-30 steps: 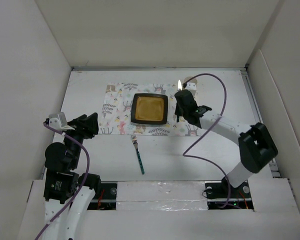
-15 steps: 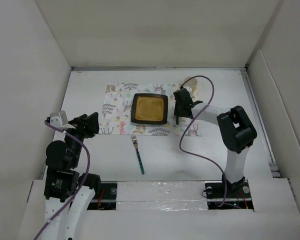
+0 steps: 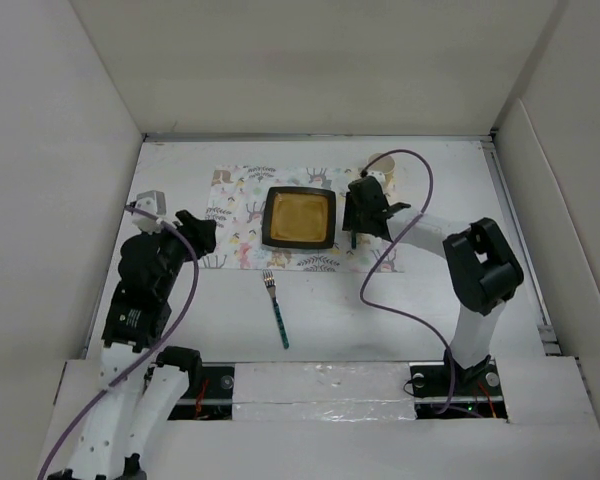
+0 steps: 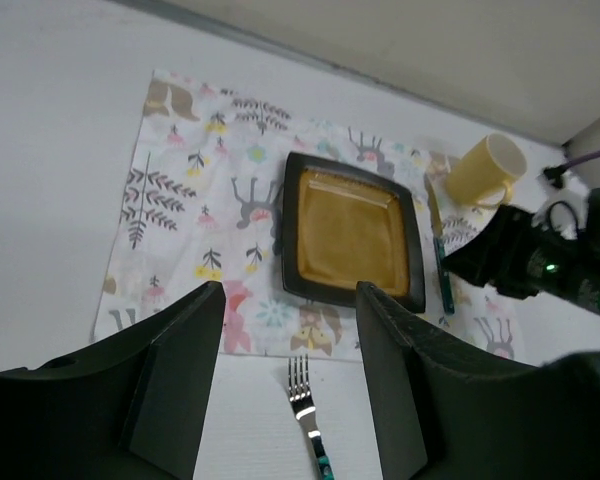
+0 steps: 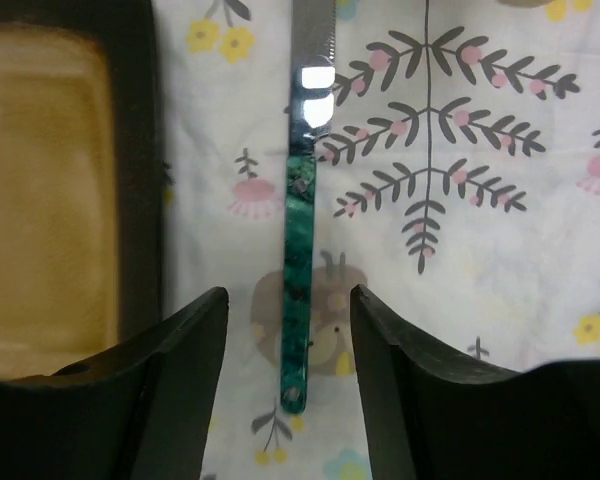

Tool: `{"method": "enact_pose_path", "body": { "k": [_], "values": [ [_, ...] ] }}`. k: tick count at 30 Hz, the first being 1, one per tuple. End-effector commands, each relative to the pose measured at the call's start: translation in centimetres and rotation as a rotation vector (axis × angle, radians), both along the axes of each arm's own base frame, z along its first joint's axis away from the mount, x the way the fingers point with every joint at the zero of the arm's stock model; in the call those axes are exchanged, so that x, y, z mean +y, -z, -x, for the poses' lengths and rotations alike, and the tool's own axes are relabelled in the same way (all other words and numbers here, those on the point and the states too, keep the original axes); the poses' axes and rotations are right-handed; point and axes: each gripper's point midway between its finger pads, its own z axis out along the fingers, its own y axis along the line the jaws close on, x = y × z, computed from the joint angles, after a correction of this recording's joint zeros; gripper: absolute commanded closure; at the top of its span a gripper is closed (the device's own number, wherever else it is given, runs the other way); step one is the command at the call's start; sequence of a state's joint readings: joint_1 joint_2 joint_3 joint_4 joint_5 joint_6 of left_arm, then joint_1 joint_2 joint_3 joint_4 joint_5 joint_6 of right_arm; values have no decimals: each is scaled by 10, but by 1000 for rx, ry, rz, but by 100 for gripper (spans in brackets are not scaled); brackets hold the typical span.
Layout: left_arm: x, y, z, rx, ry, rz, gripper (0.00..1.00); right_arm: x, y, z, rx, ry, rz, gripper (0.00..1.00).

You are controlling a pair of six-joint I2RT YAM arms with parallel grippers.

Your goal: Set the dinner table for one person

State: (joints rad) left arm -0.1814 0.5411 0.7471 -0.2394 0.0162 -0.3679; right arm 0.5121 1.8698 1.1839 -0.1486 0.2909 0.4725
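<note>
On the worktop (image 3: 420, 310), flat and white beneath everything and walled by pale panels: a placemat (image 3: 235, 215) at centre, carrying a plate (image 3: 300, 218). At 3 o'clock of the plate, a knife (image 5: 300, 200) flat on the cloth. At 1 o'clock, a mug (image 4: 487, 170). At 6 o'clock, off the cloth, a fork (image 3: 277, 310).

As for the right pincer (image 5: 288, 300): released, gripping nothing, straddling the knife handle. Impossible to tell whether touching the cloth.

As for the left pincer (image 4: 287, 300): likewise released and empty, hanging at 9 o'clock of the placemat, aimed toward plate and fork.

Likely trouble on the right: lifting away at a slant and clipping the handle, turning the knife crooked or shoving it against the plate rim. Also swinging wide and knocking the mug at 12 o'clock of that pincer. Safer to rise straight.

Likely trouble on the left: coming down off-centre on the thin, flat fork and skidding it rather than pinching it. Catching the near edge of the cloth and dragging plate and knife along. Crowding the right arm near the plate when moving at the same time.
</note>
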Motion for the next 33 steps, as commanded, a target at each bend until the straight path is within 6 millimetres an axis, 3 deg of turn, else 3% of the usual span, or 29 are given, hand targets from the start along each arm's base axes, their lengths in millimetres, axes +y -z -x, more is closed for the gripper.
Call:
{"method": "enact_pose_path", "body": {
  "k": [1, 3, 4, 5, 6, 8, 9, 10, 11, 12, 13, 14, 16, 17, 19, 21, 22, 24, 25, 26, 28, 29, 33],
  "values": [
    [-14, 0, -11, 50, 66, 7, 50, 9, -85, -1, -188, -36, -78, 41],
    [-20, 4, -21, 95, 86, -1, 53, 11, -104, 13, -225, -65, -98, 40],
    [-22, 5, -23, 112, 97, -3, 55, 7, -135, 19, -304, -64, -122, 41],
    [-26, 3, -30, 136, 115, -3, 55, 6, -133, 33, -308, -80, -121, 45],
    [-27, 4, -33, 150, 117, -6, 56, 2, -141, 40, -334, -78, -135, 68],
    [-27, 13, -47, 184, 99, -17, 55, 0, -174, 61, -435, -101, -197, 88],
    [-26, 20, -53, 202, 94, -30, 54, -1, -171, 72, -452, -115, -212, 100],
    [-25, 30, -58, 236, 86, -44, 51, -2, -176, 79, -478, -118, -229, 100],
    [-13, 25, -69, 234, -16, -100, 50, -10, -193, 88, -526, -107, -255, 100],
    [-32, 44, -76, 297, 11, -175, 48, -13, -184, 97, -522, -108, -251, 100],
    [-36, 52, -76, 344, -8, -220, 47, -19, -185, 101, -532, -95, -251, 100],
    [-43, 43, -86, 336, -39, -245, 47, -23, -188, 104, -544, -91, -254, 95],
    [-79, 21, -82, 279, 20, -217, 47, -36, -194, 111, -552, -52, -265, 85],
    [-82, 16, -80, 271, 10, -205, 47, -42, -198, 111, -563, -33, -272, 81],
    [-98, 15, -66, 280, 22, -156, 48, -47, -202, 115, -577, -46, -299, 69],
    [-99, 37, -47, 293, -21, -159, 49, -48, -202, 117, -574, -56, -325, 63],
    [-113, 64, -23, 330, 7, -216, 50, -51, -206, 117, -583, -58, -346, 60],
    [-107, 76, -10, 303, -166, -260, 50, -52, -206, 118, -597, -65, -360, 54],
    [-95, 92, 9, 343, -213, -361, 50, -49, -208, 121, -593, -82, -376, 54],
    [-117, 95, 20, 330, -244, -285, 50, -51, -210, 122, -589, -83, -382, 52],
    [-121, 115, 39, 398, -264, -305, 48, -53, -211, 124, -596, -81, -385, 47],
    [-128, 137, 49, 478, -256, -315, 49, -59, -214, 125, -615, -67, -385, 47],
    [-153, 185, 84, 604, -198, -205, 51, -63, -218, 129, -631, -76, -405, 47]
  ]
}}
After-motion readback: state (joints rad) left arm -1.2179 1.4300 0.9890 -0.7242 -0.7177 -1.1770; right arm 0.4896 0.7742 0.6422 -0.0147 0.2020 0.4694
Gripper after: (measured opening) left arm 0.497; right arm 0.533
